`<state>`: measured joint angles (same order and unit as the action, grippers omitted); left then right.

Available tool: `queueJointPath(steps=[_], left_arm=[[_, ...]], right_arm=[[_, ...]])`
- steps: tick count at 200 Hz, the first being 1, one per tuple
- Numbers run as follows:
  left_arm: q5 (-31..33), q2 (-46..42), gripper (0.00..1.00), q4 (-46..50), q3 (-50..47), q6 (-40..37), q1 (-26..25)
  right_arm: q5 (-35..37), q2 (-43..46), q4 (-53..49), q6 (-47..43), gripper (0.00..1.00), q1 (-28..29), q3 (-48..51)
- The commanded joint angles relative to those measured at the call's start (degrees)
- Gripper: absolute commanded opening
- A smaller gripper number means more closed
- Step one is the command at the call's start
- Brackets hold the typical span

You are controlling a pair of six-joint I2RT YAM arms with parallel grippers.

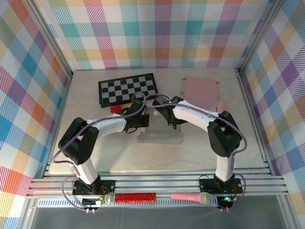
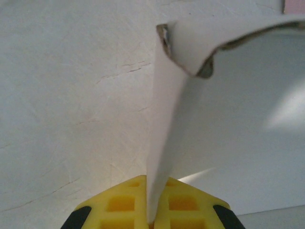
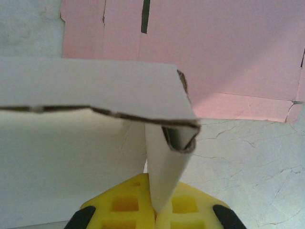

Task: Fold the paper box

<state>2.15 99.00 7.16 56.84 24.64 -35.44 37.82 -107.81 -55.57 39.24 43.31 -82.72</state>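
Paper box (image 1: pixel 159 137) clamped in both jaws (pink sheet (image 1: pixel 200 90), checkerboard (image 1: pixel 127 89) beyond).

Pale table (image 1: pixel 157 160) carries checkerboard (image 1: pixel 127 89), pink sheet (image 1: pixel 201 90), white box (image 1: pixel 159 136), possibly red block (image 1: pixel 115 109).

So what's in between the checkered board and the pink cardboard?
Bare table and part of my right gripper lie between the checkered board and the pink cardboard, as the top view shows.
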Motion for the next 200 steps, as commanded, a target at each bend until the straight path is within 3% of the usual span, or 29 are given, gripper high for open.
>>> queueJointPath(steps=[1,39,51,82,106,118,141,165,200], left_arm=[[14.4,0.3,0.00,3.4,-2.6,4.6,-2.8],[23.7,2.4,0.00,8.3,-0.6,11.0,-7.1],[23.9,2.8,0.00,8.2,-0.4,11.7,-7.5],[22.8,1.5,0.15,5.4,-1.4,9.8,-7.5],[17.0,0.3,0.23,1.8,-2.4,6.2,-4.9],[14.4,1.0,0.19,1.6,-1.8,4.5,-3.6],[14.1,2.7,0.00,3.7,0.3,2.8,-3.5],[24.4,4.8,0.00,13.1,3.7,6.4,-5.9],[32.3,6.6,0.00,18.1,4.5,14.3,-9.1]], right_arm=[[-0.3,0.2,-4.4,1.2,0.00,-0.1,-1.0],[-1.3,-0.5,-4.4,1.3,0.00,-0.1,-1.1],[-1.4,-0.6,-4.6,1.3,0.00,-0.1,-1.3],[-1.5,-0.5,-4.5,0.7,0.00,-0.1,-1.4],[-1.8,-0.3,-4.3,0.3,0.00,-0.1,-1.3],[-1.9,-0.2,-4.3,0.5,0.00,-0.1,-1.1],[-2.0,-0.2,-4.8,1.2,0.00,-0.1,-1.3],[-2.4,-0.6,-5.5,2.3,0.00,-0.1,-2.0],[-3.7,-1.1,-5.9,3.3,0.00,-0.1,-2.7]])
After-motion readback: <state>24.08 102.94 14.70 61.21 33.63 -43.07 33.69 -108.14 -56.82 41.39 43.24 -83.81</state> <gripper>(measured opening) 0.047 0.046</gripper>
